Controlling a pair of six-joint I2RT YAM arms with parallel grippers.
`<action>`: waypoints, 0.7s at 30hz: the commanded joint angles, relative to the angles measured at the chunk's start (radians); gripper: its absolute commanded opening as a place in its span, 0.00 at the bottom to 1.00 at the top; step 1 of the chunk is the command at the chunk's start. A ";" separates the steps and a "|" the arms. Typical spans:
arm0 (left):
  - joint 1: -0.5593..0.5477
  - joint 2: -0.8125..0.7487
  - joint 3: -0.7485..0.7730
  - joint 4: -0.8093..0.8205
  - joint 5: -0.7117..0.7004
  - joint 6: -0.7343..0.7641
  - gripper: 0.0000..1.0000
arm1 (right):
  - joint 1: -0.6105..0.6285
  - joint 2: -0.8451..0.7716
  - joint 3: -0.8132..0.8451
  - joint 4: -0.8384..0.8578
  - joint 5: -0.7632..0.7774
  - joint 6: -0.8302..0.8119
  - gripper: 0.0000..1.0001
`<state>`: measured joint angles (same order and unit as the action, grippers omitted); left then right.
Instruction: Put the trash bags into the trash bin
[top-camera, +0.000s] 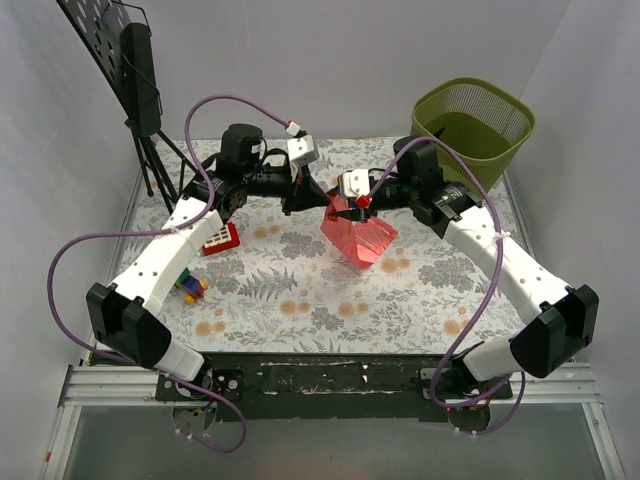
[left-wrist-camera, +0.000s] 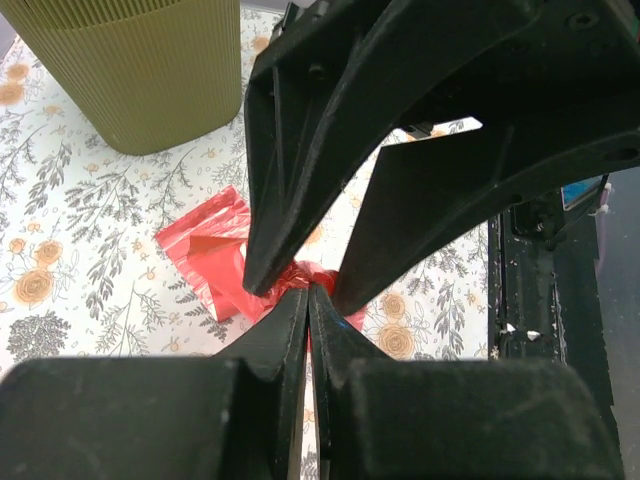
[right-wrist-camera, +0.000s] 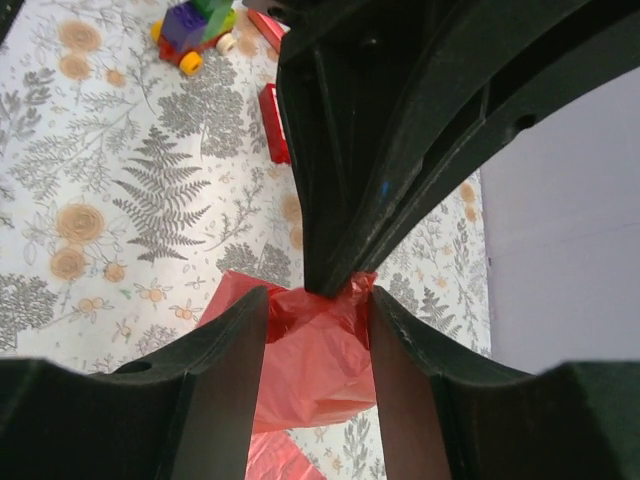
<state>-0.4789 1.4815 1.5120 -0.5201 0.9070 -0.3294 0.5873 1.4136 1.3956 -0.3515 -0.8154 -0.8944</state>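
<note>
Pinching the trash bag by its top, left gripper clamped, over the middle of the counter. Got the right gripper spread around it, probably a handoff toward the trash bin, far right corner.

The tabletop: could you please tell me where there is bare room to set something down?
The cloth is bare between the trash bag and the arm bases. Crowded: around the bag, and left by the red toy and wheeled toy.
</note>
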 joint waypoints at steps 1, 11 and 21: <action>0.014 -0.010 0.036 -0.034 0.033 -0.008 0.00 | -0.001 -0.018 0.005 0.009 0.050 -0.089 0.51; 0.019 0.000 0.042 -0.046 0.049 0.006 0.00 | -0.001 -0.033 0.017 -0.009 0.045 -0.092 0.49; 0.020 -0.013 0.011 -0.058 0.018 0.047 0.00 | -0.006 -0.073 0.072 -0.096 0.025 -0.071 0.48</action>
<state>-0.4656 1.4849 1.5143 -0.5694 0.9260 -0.3046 0.5846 1.3918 1.4197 -0.4110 -0.7666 -0.9718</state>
